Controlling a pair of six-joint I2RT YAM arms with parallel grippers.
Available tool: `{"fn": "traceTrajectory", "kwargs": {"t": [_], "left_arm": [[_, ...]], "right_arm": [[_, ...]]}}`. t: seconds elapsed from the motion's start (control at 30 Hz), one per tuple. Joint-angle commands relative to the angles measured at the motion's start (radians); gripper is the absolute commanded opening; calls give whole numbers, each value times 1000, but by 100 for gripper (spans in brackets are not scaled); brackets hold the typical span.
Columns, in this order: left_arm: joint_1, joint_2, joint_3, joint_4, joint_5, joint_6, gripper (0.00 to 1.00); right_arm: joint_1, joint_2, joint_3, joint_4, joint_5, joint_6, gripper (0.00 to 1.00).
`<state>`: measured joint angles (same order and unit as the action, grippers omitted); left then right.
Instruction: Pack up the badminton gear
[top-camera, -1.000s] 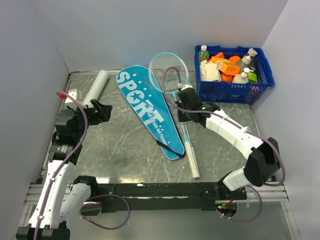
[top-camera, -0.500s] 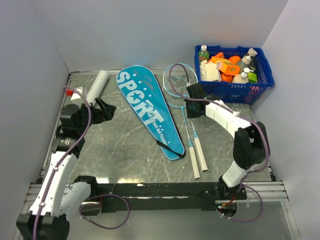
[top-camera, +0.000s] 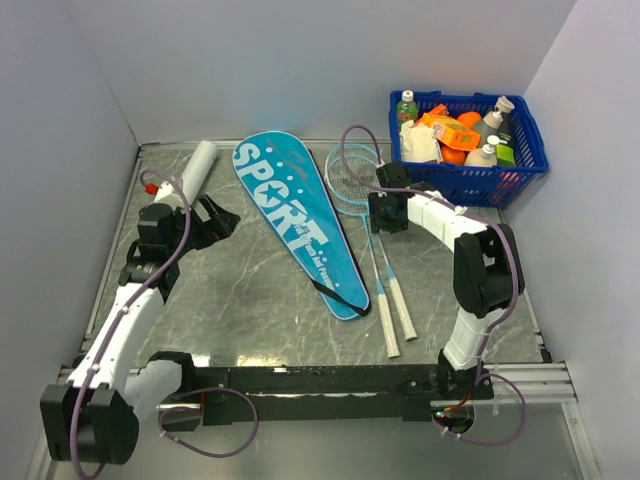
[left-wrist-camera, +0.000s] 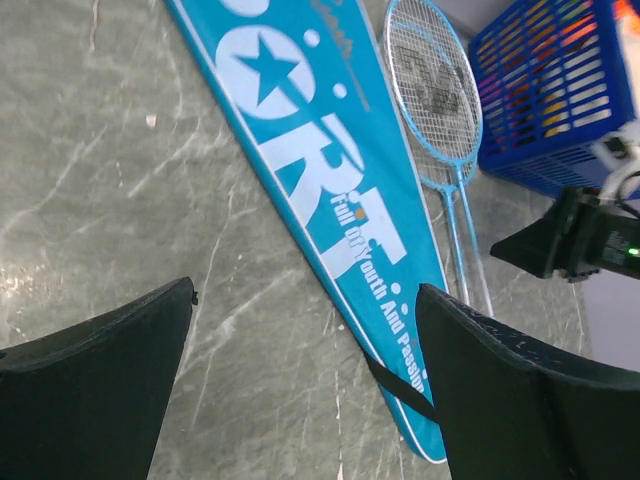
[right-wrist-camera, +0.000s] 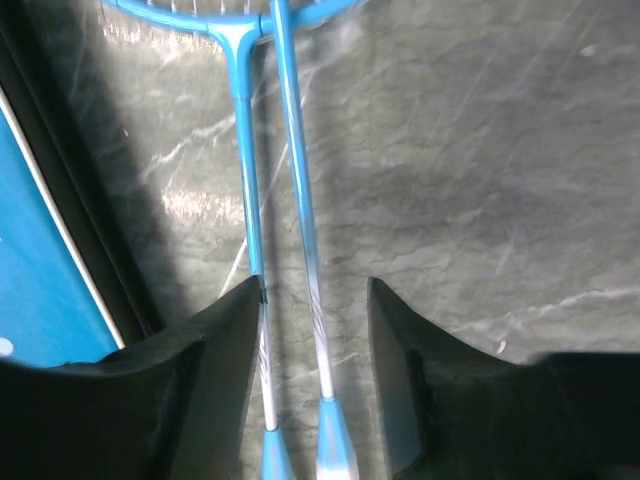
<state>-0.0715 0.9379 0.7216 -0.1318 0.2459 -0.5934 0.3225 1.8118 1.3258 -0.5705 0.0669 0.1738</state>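
Only the overhead view takes in the whole layout: the bag lies diagonally in the middle of the grey marbled surface, the two rackets lie side by side just to its right, a white cylinder lies near the back left corner, and a blue basket full of groceries stands at the back right. The right wrist camera adds what the overhead view hides under the arm: the right gripper is spread, hanging over the rackets' two shafts. One shaft runs down the gap between the fingers. The other passes out of sight at the edge of the left-hand finger. Neither shaft is pinched. The left wrist camera shows the left gripper spread wide and holding nothing. It is aimed across bare surface, with the bag ahead of it and apart from it, and the racket heads and basket beyond. The rackets are thin, with light-blue frames and shafts. Their strung heads overlap towards the basket, and their white handles point towards the near edge. The bag is teal, racket-shaped, lettered SPORT in white with a star and dots, and crossed near its narrow end by a black strap.
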Motion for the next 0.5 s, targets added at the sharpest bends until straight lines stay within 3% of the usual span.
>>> {"fn": "traceTrajectory", "kwargs": {"t": [0.0,0.17,0.47], "left_arm": [[-4,64,-5,72,4,-57,97],[-5,154,-10,112,-34,-101,97],[-63,349,13,201,-118,-158,97]], "right_arm": [[12,-107,39,9,54,6,60],[91,-192,15,15,42,-7,61],[179,-115,-4,50,-19,39,60]]}}
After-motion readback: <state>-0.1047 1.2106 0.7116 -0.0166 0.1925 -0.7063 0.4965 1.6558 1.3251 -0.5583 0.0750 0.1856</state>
